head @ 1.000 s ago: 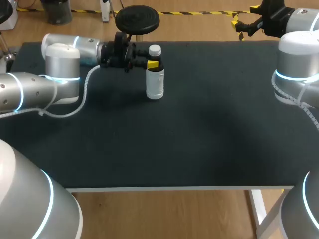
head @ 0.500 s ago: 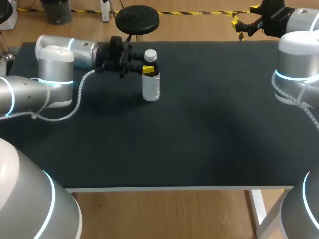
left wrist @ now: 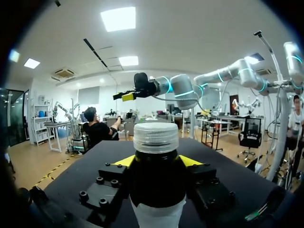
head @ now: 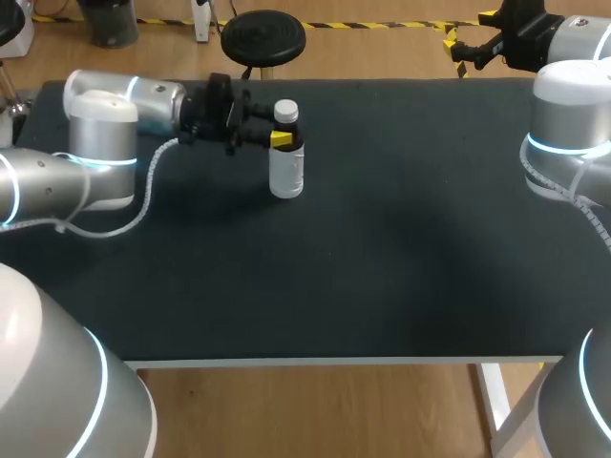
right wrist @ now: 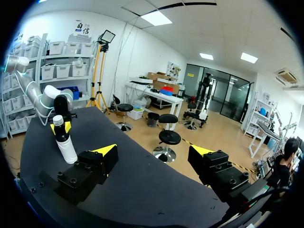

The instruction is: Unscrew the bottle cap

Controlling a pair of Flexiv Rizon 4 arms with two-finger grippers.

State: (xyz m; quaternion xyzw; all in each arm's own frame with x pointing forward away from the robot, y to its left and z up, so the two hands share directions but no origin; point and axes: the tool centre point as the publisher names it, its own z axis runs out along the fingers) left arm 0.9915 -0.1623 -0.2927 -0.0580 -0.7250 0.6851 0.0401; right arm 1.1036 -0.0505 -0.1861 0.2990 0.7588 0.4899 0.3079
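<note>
While pinching the small bottle with a dark neck and white-wrapped body (head: 286, 174) just beneath its white ribbed screw cap (head: 285, 112), drew it with the left gripper (head: 283, 139) a little leftward and nearer the front edge of the black worktop (head: 401, 248) over the last second. Kept it upright throughout; could not tell from above whether resting on the worktop or lifted just clear. Showed, along the left wrist, yellow tips pressed on the neck from both sides, below the cap (left wrist: 156, 137) and not touching it. Found the cap seated as before, with no thread exposed under it. Left the right gripper (head: 465, 48) unmoved past the far right corner, well apart from the bottle, fingers spread wide on nothing, as seen from its own wrist (right wrist: 154, 154). Read all this as repositioning rather than unscrewing: shifted the bottle, turned nothing. Judged the twisting not yet begun, needing a second grip on the cap while holding the neck steady. Moved the bottle away from the right arm if anything, so lengthened that reach. Risked spinning the bottle in the pinch if clamped too loosely
</note>
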